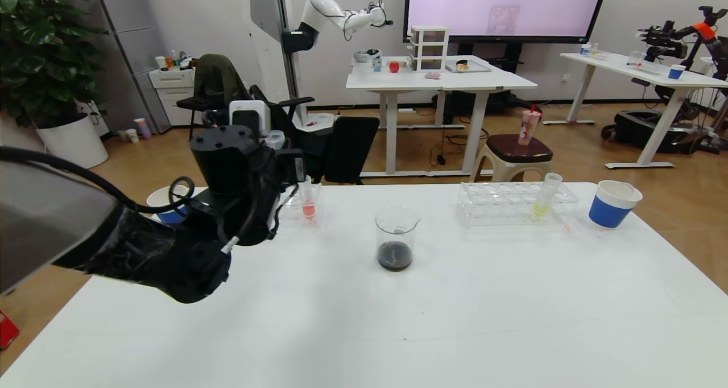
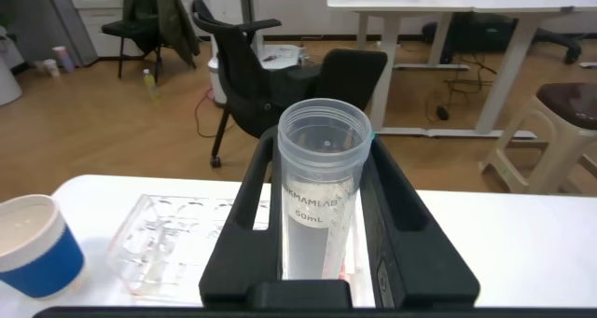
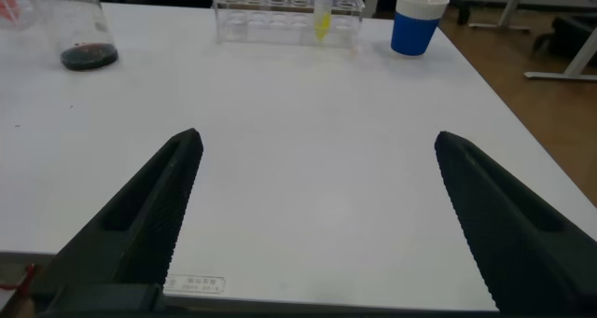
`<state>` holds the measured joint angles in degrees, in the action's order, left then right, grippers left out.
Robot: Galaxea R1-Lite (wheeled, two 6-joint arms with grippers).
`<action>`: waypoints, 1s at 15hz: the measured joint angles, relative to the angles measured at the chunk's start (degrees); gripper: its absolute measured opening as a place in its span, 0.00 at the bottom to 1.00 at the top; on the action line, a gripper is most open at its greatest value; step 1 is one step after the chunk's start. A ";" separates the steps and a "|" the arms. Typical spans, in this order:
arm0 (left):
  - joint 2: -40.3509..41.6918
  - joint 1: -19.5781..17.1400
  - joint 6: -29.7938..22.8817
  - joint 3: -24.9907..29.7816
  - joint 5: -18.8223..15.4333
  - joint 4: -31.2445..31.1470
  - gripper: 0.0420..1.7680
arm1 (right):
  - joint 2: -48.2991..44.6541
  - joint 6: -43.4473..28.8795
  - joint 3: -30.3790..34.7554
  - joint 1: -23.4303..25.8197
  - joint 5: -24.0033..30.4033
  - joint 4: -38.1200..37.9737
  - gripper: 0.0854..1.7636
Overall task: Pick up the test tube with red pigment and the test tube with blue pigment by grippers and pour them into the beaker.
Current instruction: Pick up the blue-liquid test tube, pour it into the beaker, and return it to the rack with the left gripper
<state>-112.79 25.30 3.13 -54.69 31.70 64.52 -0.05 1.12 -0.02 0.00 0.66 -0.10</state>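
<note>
Holding an emptied tube (image 2: 322,197) in left hand (image 2: 322,215), beaker (image 1: 396,237) with dark liquid

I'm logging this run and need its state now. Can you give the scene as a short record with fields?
left gripper: shut on an empty clear tube, above the left rack
right gripper: open, over bare table
beaker: dark liquid at its bottom
salmon tube: in the left rack
yellow tube: in the right rack
</note>
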 joint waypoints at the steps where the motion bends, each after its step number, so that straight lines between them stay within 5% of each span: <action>1: 0.59 -3.50 0.00 0.34 -2.16 -0.06 0.27 | 0.00 0.00 0.02 0.00 -0.02 0.00 0.98; 9: -0.72 -31.16 -1.68 -2.47 -18.99 -3.72 0.27 | 0.00 -0.02 0.02 0.00 0.00 0.00 0.98; 15: -9.42 -37.63 -1.95 -11.37 -19.66 -4.89 0.27 | 0.00 0.00 0.02 0.00 -0.02 0.00 0.98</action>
<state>-122.21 -12.34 1.18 -66.06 12.03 59.64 -0.05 1.12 0.00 0.00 0.63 -0.10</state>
